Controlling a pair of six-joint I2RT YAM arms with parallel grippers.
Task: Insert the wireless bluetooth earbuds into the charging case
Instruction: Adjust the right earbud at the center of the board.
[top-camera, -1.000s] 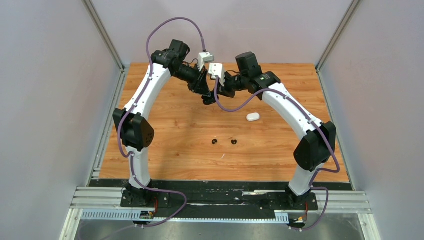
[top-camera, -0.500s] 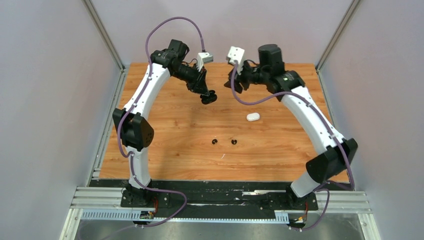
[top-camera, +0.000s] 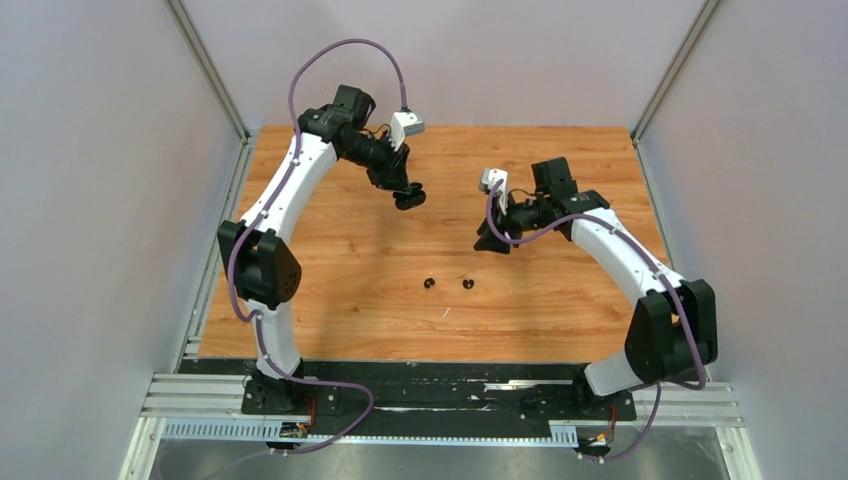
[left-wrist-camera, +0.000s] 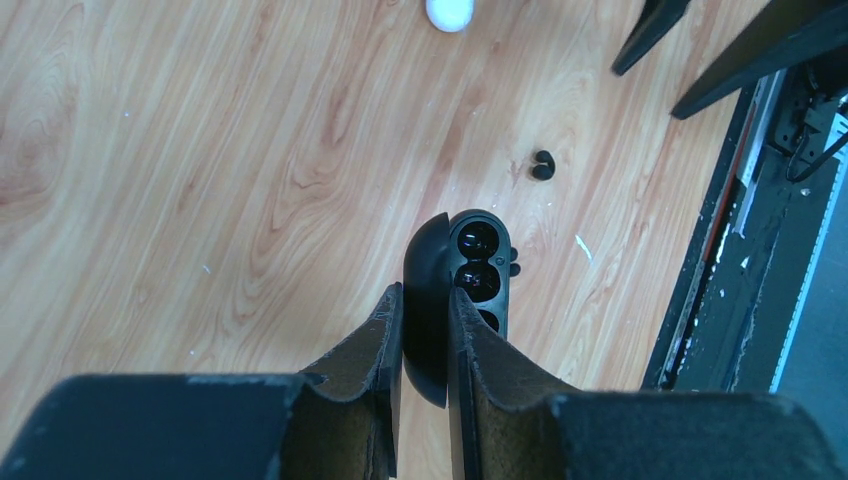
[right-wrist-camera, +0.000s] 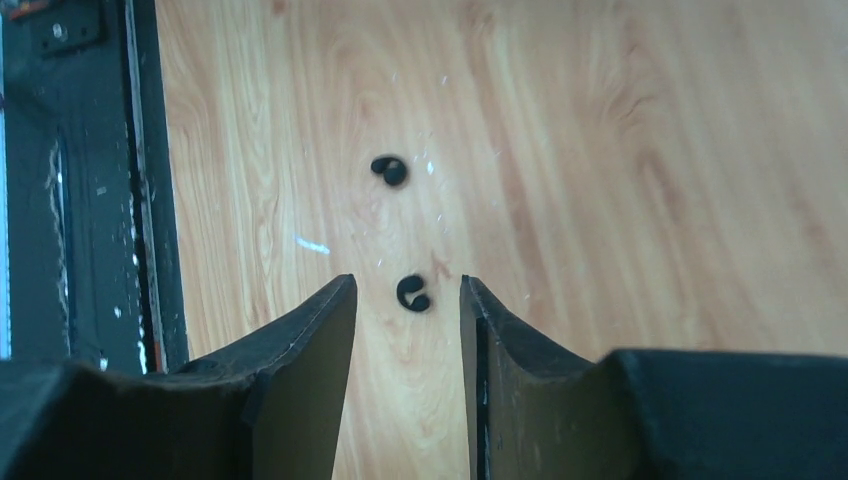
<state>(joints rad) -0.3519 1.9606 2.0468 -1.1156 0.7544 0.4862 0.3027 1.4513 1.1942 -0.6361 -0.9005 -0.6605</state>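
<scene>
My left gripper (top-camera: 408, 192) is shut on the lid of an open black charging case (left-wrist-camera: 480, 262) and holds it above the back middle of the table; its empty sockets show in the left wrist view. Two black earbuds (top-camera: 429, 284) (top-camera: 467, 284) lie on the wood in the middle. My right gripper (top-camera: 492, 241) is open and hangs well above the table, with one black earbud (right-wrist-camera: 413, 293) seen just past its fingertips and the other (right-wrist-camera: 390, 170) farther on. A white case (left-wrist-camera: 449, 11) lies on the wood, hidden under the right arm in the top view. No white earbuds show.
A small white fleck (top-camera: 446, 313) lies near the front of the wooden table (top-camera: 330, 300). Grey walls stand on three sides. A black strip and metal rails (top-camera: 440, 398) run along the near edge by the arm bases.
My right arm has swung away from the left gripper, forward and down over the white case's spot. My left gripper kept the black case and shifted slightly left.
</scene>
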